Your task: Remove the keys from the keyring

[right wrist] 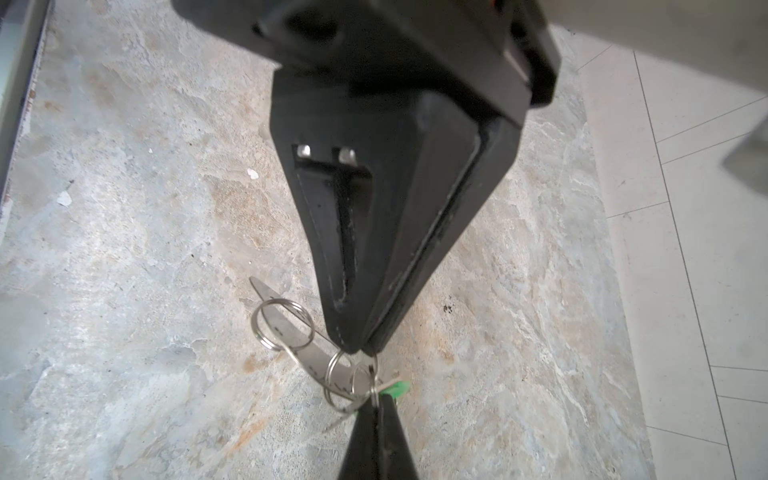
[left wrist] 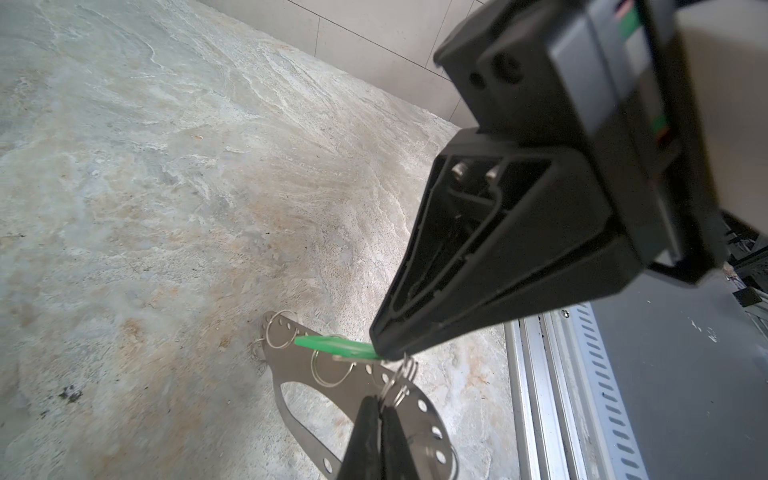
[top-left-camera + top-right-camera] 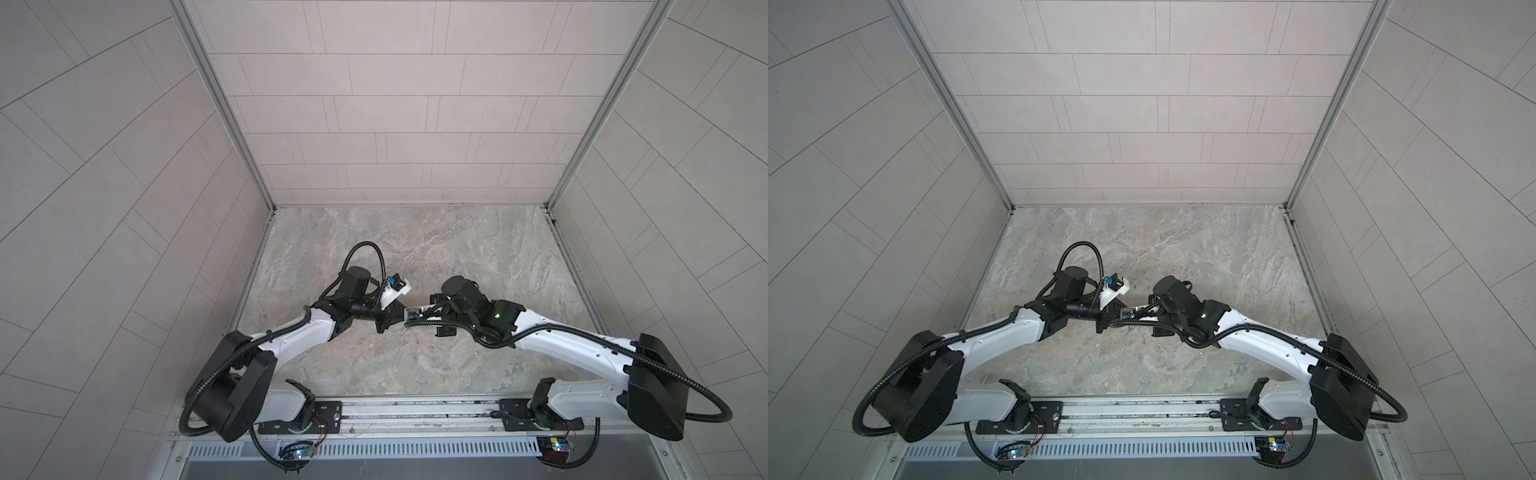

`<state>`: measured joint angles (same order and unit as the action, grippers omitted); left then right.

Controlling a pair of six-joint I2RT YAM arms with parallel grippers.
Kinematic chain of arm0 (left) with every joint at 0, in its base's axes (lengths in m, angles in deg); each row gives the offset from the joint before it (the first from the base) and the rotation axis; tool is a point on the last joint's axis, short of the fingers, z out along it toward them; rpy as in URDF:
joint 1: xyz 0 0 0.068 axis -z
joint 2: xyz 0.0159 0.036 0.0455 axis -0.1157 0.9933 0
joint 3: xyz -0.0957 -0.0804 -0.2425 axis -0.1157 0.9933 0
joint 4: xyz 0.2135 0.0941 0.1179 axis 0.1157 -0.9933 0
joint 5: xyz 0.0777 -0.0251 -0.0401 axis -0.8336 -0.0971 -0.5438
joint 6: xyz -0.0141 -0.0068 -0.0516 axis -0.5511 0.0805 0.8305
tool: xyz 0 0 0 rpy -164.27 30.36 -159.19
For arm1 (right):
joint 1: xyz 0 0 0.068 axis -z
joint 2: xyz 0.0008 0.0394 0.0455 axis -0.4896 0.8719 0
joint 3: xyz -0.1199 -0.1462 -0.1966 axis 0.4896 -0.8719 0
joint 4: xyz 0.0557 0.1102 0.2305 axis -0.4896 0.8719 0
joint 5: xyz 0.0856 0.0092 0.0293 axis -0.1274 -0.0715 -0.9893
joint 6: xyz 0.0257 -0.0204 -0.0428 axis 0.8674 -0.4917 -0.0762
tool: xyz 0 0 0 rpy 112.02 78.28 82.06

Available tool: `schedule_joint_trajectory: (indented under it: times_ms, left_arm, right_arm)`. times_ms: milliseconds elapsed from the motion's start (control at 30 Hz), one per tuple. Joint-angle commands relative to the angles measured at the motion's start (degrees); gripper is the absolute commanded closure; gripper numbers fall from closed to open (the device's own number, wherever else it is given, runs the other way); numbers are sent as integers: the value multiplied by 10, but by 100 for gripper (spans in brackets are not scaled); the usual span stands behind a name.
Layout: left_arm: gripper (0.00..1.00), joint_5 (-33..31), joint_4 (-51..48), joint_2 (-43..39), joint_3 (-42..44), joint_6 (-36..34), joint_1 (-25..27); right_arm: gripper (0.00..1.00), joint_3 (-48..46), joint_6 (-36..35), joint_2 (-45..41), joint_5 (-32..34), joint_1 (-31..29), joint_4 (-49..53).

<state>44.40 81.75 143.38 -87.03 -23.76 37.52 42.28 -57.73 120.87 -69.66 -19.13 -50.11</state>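
The key (image 2: 332,347), a tiny flat tag of bright green plastic, is sticking out sideways from the closed jaws of the right gripper, just above the keyring (image 2: 297,363). The keyring, a flat grey metal plate with a long rounded slot and a row of small holes (silver split rings (image 1: 255,328) are hanging through several), is slanting over the counter (image 2: 166,208), the left gripper clamping its ringed edge.

Pale tiled walls (image 3: 399,104) to my left, right and far side, marbled grey-beige stone tabletop (image 3: 457,249), metal rail (image 3: 415,409) along the near edge, soft even light
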Motion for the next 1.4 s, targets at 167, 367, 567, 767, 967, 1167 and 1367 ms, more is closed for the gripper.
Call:
schedule_joint_trajectory:
  times_ms: [167, 367, 567, 767, 967, 1167, 1367]
  left_arm:
    - [100, 4, -25, -16, 9, -19, 1]
    - [100, -7, -29, -10, 8, -20, 1]
    - [90, -36, -32, -7, 8, -20, 1]
    - [72, -60, -30, -15, 10, -14, 1]
    - [68, -56, -16, -23, 14, -7, 1]
    - [69, -40, 47, -28, 27, 18, 0]
    - [70, -31, 117, -27, 45, 60, -4]
  right_arm:
    - [100, -1, -12, -9, 74, -3, -10]
    - [100, 0, -12, -3, 61, -7, -29]
    - [100, 2, -16, 4, 52, -17, -37]
    - [100, -1, -13, 1, 48, -20, -38]
    - [100, -3, -17, 2, 50, -20, -37]
    - [100, -3, -17, 6, 49, -21, -42]
    - [100, -5, -15, 6, 51, -22, -45]
